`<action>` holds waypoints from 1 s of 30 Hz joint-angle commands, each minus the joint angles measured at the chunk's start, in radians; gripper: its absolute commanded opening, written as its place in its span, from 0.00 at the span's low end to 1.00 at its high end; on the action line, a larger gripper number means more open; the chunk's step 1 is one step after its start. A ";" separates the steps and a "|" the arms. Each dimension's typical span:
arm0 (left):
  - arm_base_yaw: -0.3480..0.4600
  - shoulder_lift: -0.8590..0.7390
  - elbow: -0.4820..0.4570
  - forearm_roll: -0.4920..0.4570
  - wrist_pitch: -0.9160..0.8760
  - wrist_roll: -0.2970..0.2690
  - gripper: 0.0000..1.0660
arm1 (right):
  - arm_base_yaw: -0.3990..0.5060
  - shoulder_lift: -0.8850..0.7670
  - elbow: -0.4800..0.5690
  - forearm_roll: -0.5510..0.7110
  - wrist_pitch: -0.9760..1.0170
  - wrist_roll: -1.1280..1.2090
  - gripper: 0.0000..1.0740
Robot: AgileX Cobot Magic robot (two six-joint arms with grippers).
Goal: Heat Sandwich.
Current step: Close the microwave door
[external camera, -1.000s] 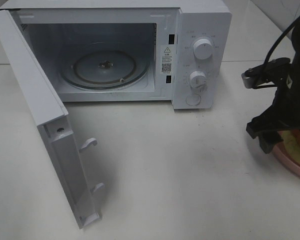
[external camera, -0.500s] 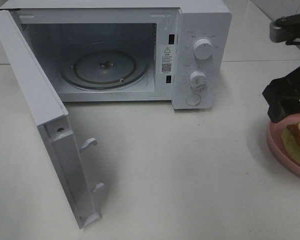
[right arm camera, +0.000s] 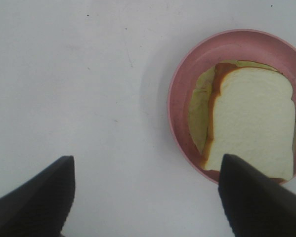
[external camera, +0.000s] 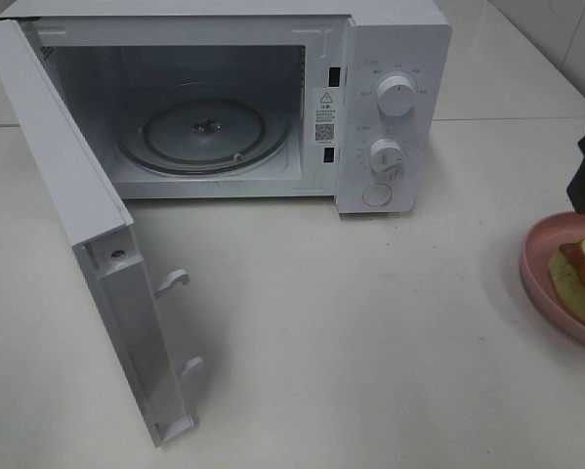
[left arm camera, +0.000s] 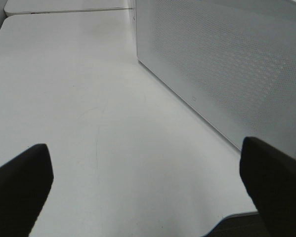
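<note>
Exterior high view: the right gripper (right arm camera: 145, 197) has pulled back from over the plate (external camera: 541, 283) to the frame's right edge, jaws spread and empty. Sandwich (right arm camera: 249, 126) still lies on the plate; pickup not started. Left gripper (left arm camera: 148, 190) is spread beside the microwave (external camera: 390, 59).

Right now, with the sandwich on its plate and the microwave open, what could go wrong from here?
1. The sandwich sits toward one side of the pink plate; a grip on the plate rim might tip it or slide the bread off.
2. The microwave door juts out over the table; an arm carrying the plate could clip it.
3. The right gripper is open and off to the side of the plate, so a misaligned descent could push the plate.
</note>
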State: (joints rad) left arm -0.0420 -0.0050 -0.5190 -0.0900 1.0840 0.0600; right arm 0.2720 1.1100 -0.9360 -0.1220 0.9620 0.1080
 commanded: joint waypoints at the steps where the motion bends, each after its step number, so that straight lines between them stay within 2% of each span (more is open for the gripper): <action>1: 0.000 -0.017 0.001 -0.001 -0.013 -0.005 0.92 | -0.002 -0.059 -0.003 0.017 0.056 -0.025 0.71; 5: 0.000 -0.017 0.001 -0.001 -0.013 -0.005 0.92 | -0.002 -0.103 0.015 0.014 0.069 -0.028 0.71; 9: 0.000 -0.017 0.001 -0.001 -0.013 -0.005 0.92 | -0.002 -0.227 0.112 0.010 0.047 -0.040 0.71; 14: 0.000 -0.017 0.001 -0.001 -0.013 -0.005 0.92 | -0.002 -0.296 0.168 0.008 0.044 -0.042 0.71; 18: 0.000 -0.017 0.001 -0.001 -0.013 -0.005 0.92 | -0.005 -0.458 0.253 0.006 0.033 -0.072 0.71; 26: 0.000 -0.017 0.001 -0.001 -0.013 -0.005 0.92 | -0.005 -0.648 0.352 0.009 -0.018 -0.068 0.71; 30: 0.000 -0.017 0.001 -0.001 -0.013 -0.005 0.92 | -0.058 -0.752 0.402 0.042 -0.032 -0.062 0.71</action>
State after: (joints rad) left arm -0.0420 -0.0050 -0.5190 -0.0900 1.0840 0.0600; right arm 0.2160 0.3700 -0.5400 -0.0850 0.9450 0.0520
